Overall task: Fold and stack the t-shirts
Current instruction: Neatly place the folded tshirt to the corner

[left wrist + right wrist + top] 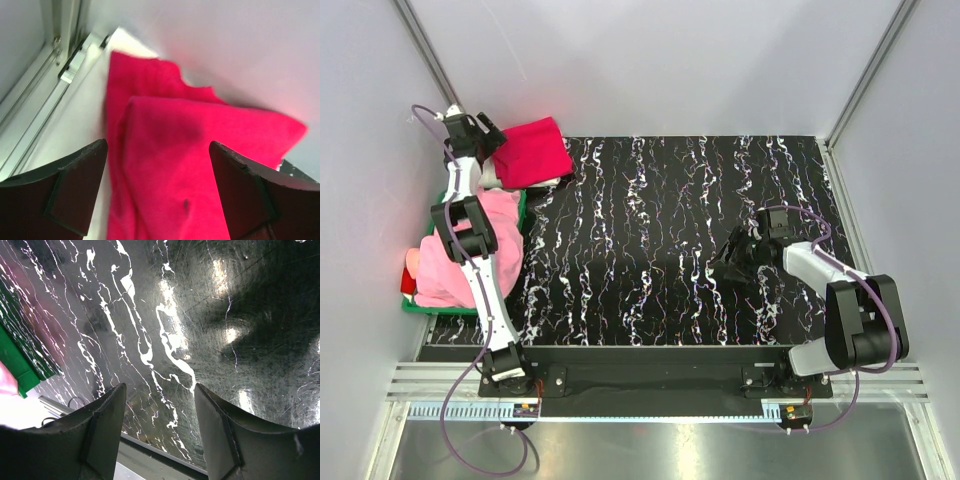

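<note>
A folded crimson-red t-shirt [535, 150] lies at the far left corner of the black marbled table, on top of a white cloth [498, 172]. It fills the left wrist view [190, 150]. My left gripper [492, 135] is open just left of it, its fingers [80, 185] apart above the red cloth, holding nothing. A light pink t-shirt [470, 250] lies heaped in the green tray [438, 309] at the left edge. My right gripper [728, 268] is open and empty over the table at the right; its fingers [107, 425] show only the bare tabletop between them.
The black marbled table [660, 230] spans the middle. White walls close the back and both sides. A metal rail runs along the near edge. The green tray's corner [15, 365] shows at the left of the right wrist view.
</note>
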